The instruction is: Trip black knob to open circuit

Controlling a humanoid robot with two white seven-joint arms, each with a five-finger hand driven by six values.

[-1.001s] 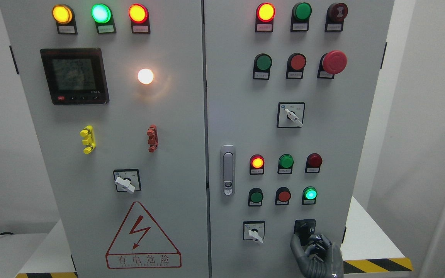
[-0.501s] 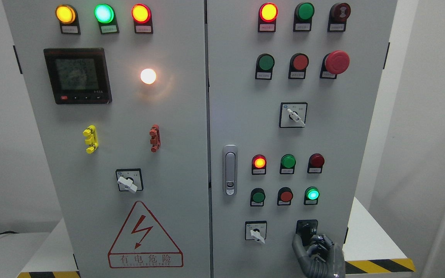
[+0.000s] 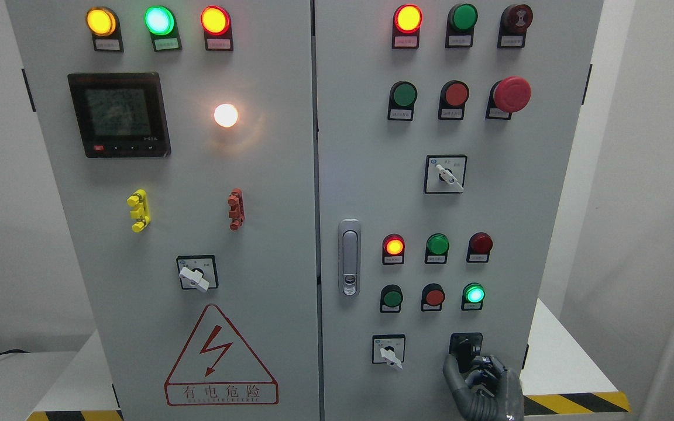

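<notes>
the right hand (image 3: 480,380) comes up from the bottom edge at the right, its grey fingers (image 3: 453,374) curled around the black knob (image 3: 464,348), which sits low on the right door of the cabinet (image 3: 313,175), in its bottom row just right of a white-handled selector (image 3: 389,351). the thumb lies against the knob's left side and the other fingers bunch below and to its right, so i'd call it gripping the knob, though how firmly is hard to judge from here. the left arm doesn't show.

what could go wrong: the hold looks low on the knob (more at its lower edge than around the middle), so a twist may let the fingers slide off without tripping it. the neighbouring selector is near enough that a slipping thumb might nudge it.

counting: four switch plates in all, three with white handles and the black one. the left door has three lit lamps across the top, a white lamp (image 3: 226,115), a meter display (image 3: 119,114), a yellow clip (image 3: 138,210), a red clip (image 3: 235,209) and a warning triangle (image 3: 220,356). one red mushroom button (image 3: 511,95) is on the right door, and one door latch (image 3: 348,257). the cabinet stands on a white desk (image 3: 559,351).
</notes>
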